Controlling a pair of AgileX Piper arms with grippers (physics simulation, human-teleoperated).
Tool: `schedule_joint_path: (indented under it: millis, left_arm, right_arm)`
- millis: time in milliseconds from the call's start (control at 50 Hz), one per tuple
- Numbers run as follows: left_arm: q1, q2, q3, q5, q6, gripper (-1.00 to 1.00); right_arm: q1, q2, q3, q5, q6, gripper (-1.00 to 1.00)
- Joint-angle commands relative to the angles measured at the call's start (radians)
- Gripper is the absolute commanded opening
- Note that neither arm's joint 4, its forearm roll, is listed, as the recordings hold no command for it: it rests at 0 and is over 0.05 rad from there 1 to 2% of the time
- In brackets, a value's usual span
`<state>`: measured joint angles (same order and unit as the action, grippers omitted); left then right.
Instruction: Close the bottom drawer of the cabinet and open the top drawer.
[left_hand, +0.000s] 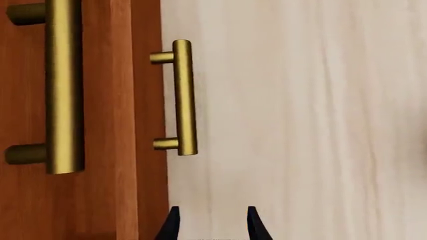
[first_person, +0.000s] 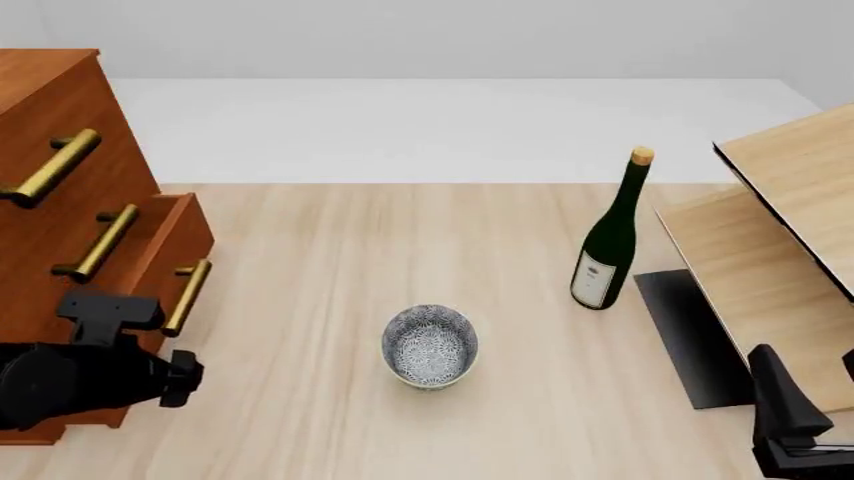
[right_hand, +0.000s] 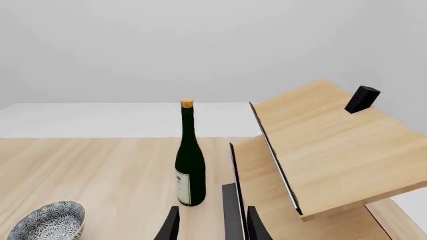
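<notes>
The bottom drawer (first_person: 171, 262) sits at the left edge of the front view, lowest of the three in the cabinet (first_person: 60, 160), and it stands out past the middle drawer (first_person: 100, 235); its brass handle (first_person: 187, 297) hangs just above and right of my left gripper (first_person: 184, 378). The top drawer (first_person: 47, 130) is in the upper left corner and looks flush with the cabinet face, so I judge neither half of the job done.

In the left wrist view the left gripper (left_hand: 213, 225) shows two dark fingertips parted with bare table between them, holding nothing. The smaller handle (left_hand: 181, 97) lies ahead of the fingers, and a larger handle (left_hand: 63, 85) fills that picture's upper left; I cannot say for sure which drawer each belongs to.

For the closing step I would not grip at all. I would bring the left fingers flat against the bottom drawer's front beside its handle and push straight along the drawer's travel, slowly, watching the front view until it sits level with the middle drawer. Pushing off-axis could jam it.

My right gripper (right_hand: 213, 225) is likewise open and empty, low at the right edge of the front view, near the pale shelf unit (first_person: 787, 230). The wine bottle (first_person: 609, 235) and patterned bowl (first_person: 430, 345) stand mid-table, well apart from the cabinet.
</notes>
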<state>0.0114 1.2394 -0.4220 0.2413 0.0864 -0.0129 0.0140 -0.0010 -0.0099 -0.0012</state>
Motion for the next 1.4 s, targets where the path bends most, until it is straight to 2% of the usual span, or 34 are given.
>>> schedule_joint_path:
  millis: [20, 180, 260, 320, 340, 400, 440, 600, 1080, 1100, 1400]
  left_arm:
    - [0.064, 0.004, 0.032, -0.036, 0.061, 1.00]
    - [0.118, 0.006, 0.065, -0.077, 0.117, 1.00]
    - [0.131, 0.015, 0.070, -0.091, 0.117, 1.00]
    - [0.188, -0.006, 0.089, -0.111, 0.170, 1.00]
    - [0.178, 0.003, 0.083, -0.111, 0.156, 1.00]
    - [0.195, 0.000, 0.091, -0.122, 0.172, 1.00]
    - [0.227, -0.018, 0.111, -0.136, 0.221, 1.00]
    - [0.233, -0.004, 0.125, -0.169, 0.233, 1.00]
    - [0.332, -0.055, 0.174, -0.216, 0.355, 1.00]
    - [0.323, -0.050, 0.165, -0.214, 0.341, 1.00]
    - [0.354, -0.074, 0.160, -0.219, 0.366, 1.00]
  right_arm:
    - [0.000, 0.002, 0.000, -0.002, 0.001, 1.00]
    - [0.001, 0.000, 0.000, 0.001, 0.000, 1.00]
    - [0.001, -0.002, 0.000, 0.002, 0.000, 1.00]
    - [0.001, -0.003, 0.000, 0.003, -0.001, 1.00]
    - [0.001, -0.003, 0.000, 0.003, 0.000, 1.00]
    - [0.001, -0.003, 0.000, 0.003, -0.001, 1.00]
    - [0.001, -0.003, 0.000, 0.003, 0.000, 1.00]
    - [0.001, -0.003, 0.000, 0.003, -0.001, 1.00]
    - [0.003, -0.002, 0.000, 0.002, -0.001, 1.00]
    - [0.003, -0.002, 0.000, 0.002, -0.001, 1.00]
    - [0.003, -0.003, 0.000, 0.003, -0.001, 1.00]
